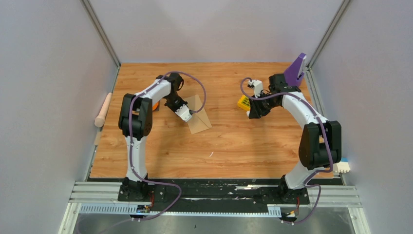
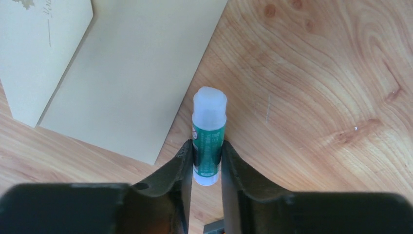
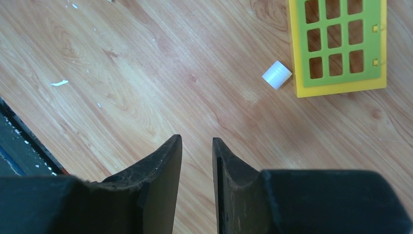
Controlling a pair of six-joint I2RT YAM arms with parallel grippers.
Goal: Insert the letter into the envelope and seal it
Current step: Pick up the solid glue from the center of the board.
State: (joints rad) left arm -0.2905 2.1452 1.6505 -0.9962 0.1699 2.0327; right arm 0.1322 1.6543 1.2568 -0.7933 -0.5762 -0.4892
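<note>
The tan envelope (image 1: 199,119) lies flat left of the table's centre, also seen in the left wrist view as envelope (image 2: 131,73). Its paler flap, with faint marks, is at the left in that view. My left gripper (image 2: 207,146) is low over the table just left of the envelope, shut on a green-labelled glue stick (image 2: 209,117) whose white tip is bare and points away from me. In the top view the left gripper (image 1: 187,116) sits at the envelope's edge. My right gripper (image 3: 196,141) hovers over bare wood, slightly open with nothing between its fingers.
A small white cap (image 3: 276,74) lies beside a yellow and green grid block (image 3: 338,44), also seen as the block (image 1: 243,103) by the right gripper (image 1: 254,113). A purple piece (image 1: 295,70) stands at the back right. A wooden roller (image 1: 103,109) rests at the left edge.
</note>
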